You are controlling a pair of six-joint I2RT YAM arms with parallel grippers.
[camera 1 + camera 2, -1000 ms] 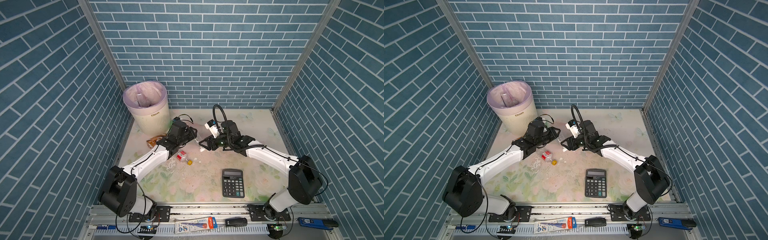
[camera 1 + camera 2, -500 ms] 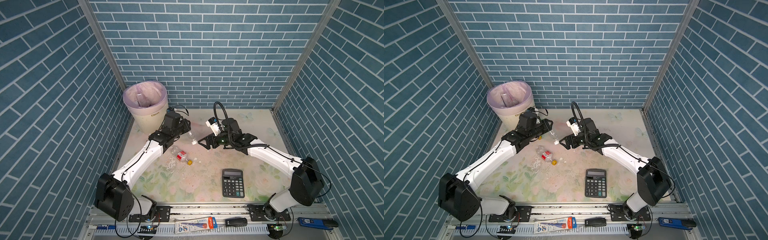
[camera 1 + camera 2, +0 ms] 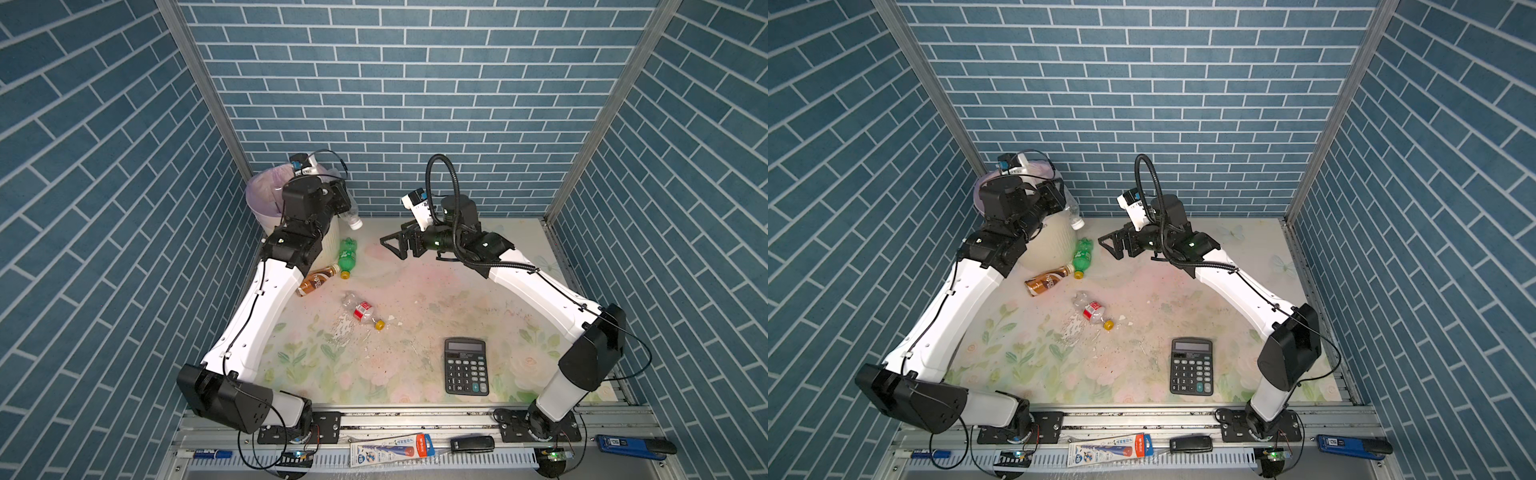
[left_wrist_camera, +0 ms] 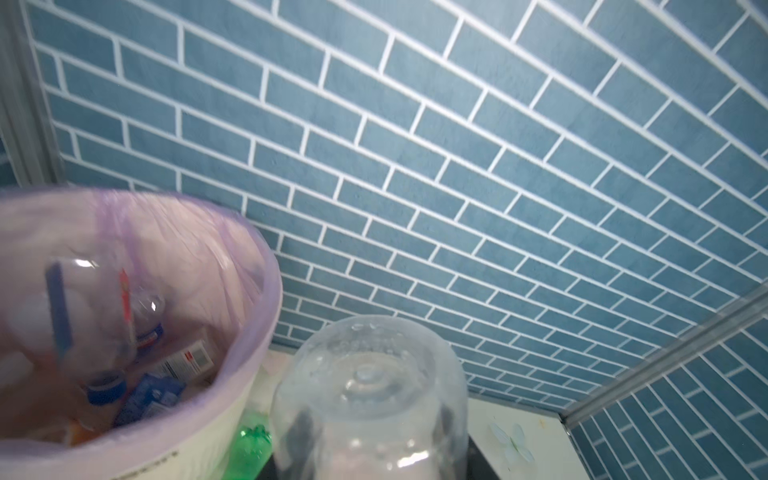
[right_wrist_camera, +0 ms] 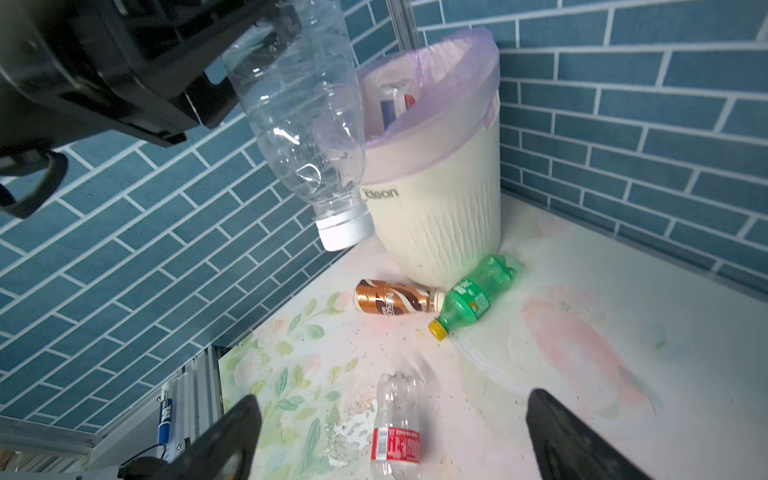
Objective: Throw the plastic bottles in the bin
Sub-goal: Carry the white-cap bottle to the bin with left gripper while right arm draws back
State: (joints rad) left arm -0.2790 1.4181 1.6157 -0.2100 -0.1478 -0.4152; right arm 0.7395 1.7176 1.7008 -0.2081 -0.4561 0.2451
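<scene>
a second ago both arms met over the middle of the tabletop (image 3: 436, 299) with a clear bottle between them. half a second ago the left arm was already pulling away toward 10 o'clock. now the hand-over is done.

the left arm (image 3: 266, 307) has swung up beside the bin (image 3: 258, 195) in the 10 o'clock corner. the left jaws are clenched on the base end of the clear bottle (image 3: 348, 212), which hangs tilted in the air with its white cap down. the right jaws have gone from half closed to fully released. in the right wrist view their fingers (image 5: 224, 440) stand wide apart with nothing between them, above the tabletop just past centre toward 12 o'clock.

in both top views the bottle hangs at the bin's 3 o'clock side. the left wrist view shows its base just beside the lilac rim, not over the mouth. so i judge this bottle is in transit. it needs carrying across the rim before the grip lets go, or it will drop down the outside wall.

several bottles already lie inside the bin. three are left on the tabletop. a green bottle (image 3: 347, 255) and a brown bottle (image 3: 318, 281) lie at the bin's foot toward 5 o'clock of it, their necks close together. a red-labelled bottle (image 3: 361, 311) lies nearer the centre. the free right jaws look best placed to fetch that one. the calculator (image 3: 465, 365) at 5 o'clock is not part of the job.
</scene>
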